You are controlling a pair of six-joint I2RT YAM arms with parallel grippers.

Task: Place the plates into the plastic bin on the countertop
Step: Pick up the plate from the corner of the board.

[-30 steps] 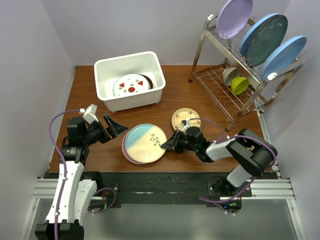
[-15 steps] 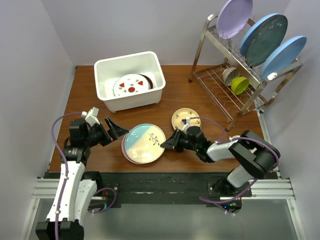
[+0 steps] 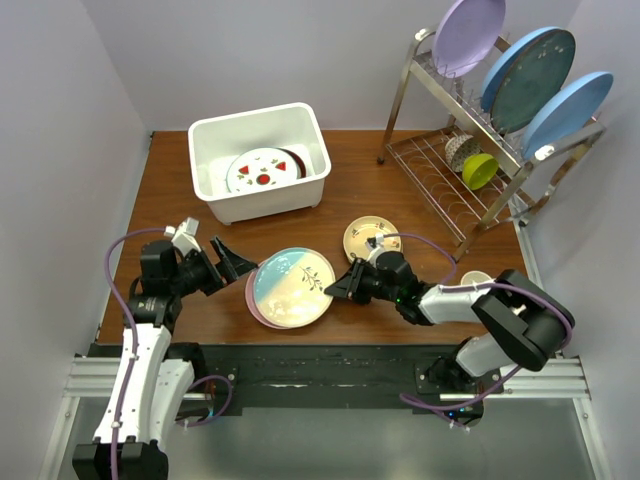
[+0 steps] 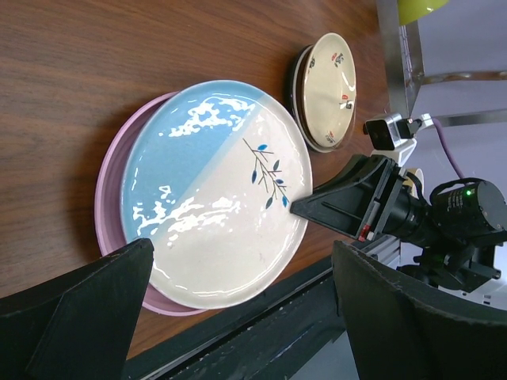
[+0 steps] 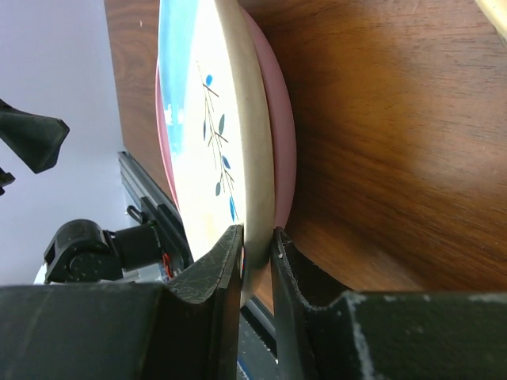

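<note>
The pale blue and cream plate with a leaf sprig lies on the pink plate near the countertop's front edge. My right gripper is shut on the pale blue plate's right rim; in the right wrist view its jaws pinch that rim, which is raised off the pink plate. My left gripper is open and empty beside the stack's left edge; in its own view it faces the plate. The tan plate lies to the right. The white bin holds the motif plate over a maroon-rimmed one.
The chrome dish rack stands at the back right with a lilac plate, two blue upright plates and a yellow cup. White walls close in the left, back and right sides.
My left gripper has moved down and right, closer to the stack's left edge. My right gripper stays shut on the pale blue plate's rim and has nudged it slightly.
</note>
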